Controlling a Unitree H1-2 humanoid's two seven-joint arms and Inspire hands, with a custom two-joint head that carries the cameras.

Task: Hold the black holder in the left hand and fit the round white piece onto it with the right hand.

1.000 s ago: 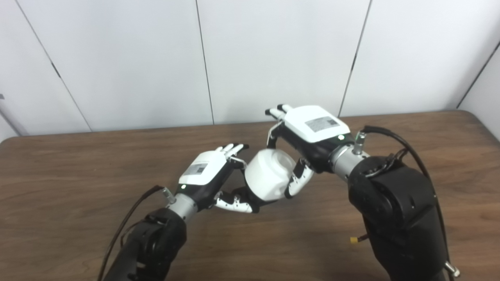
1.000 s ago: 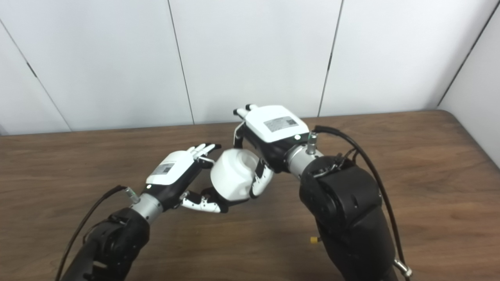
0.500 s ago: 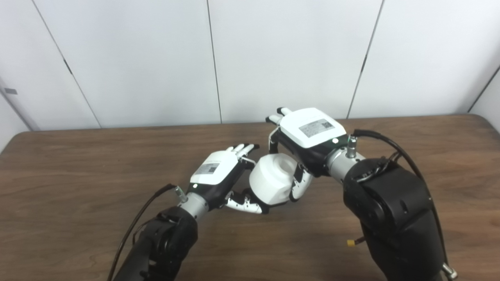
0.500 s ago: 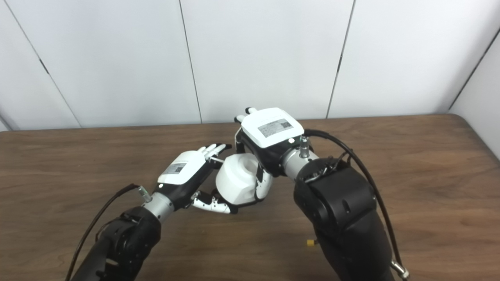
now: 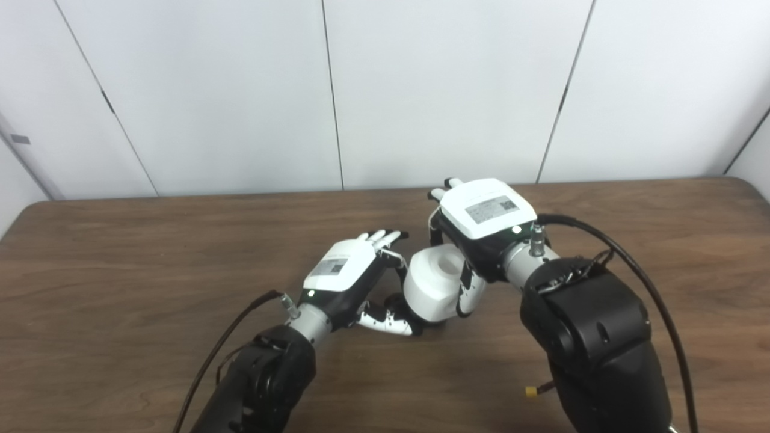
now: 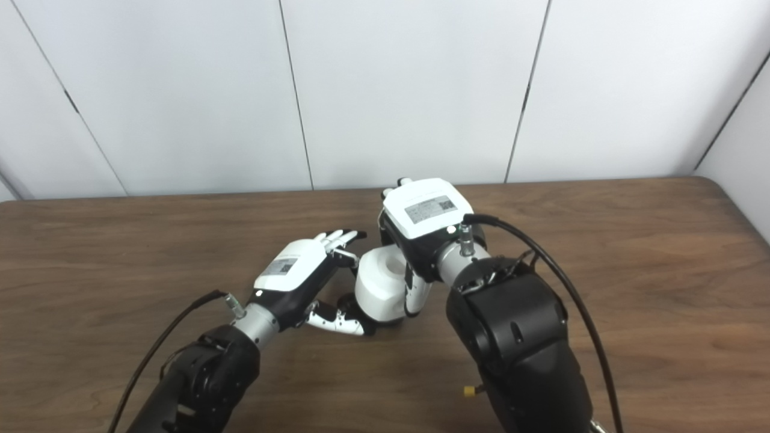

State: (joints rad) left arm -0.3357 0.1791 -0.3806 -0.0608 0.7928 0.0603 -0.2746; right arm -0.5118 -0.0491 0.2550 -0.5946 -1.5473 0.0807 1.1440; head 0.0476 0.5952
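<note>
Round white piece [image 5: 434, 288] between left robot hand [image 5: 349, 276], right robot hand [image 5: 481, 225]; above table [image 5: 120, 264]

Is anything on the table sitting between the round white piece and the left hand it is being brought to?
Nothing visible does. The round white piece, gripped by the right hand, already sits against the left hand. The black holder is mostly hidden behind the piece, so the fit itself cannot be judged.

Label, left hand [image 5: 344, 272] back: print too small to read. Label, right hand [image 5: 488, 209] back: code-like square at one end, text illegible. No other markings.
</note>
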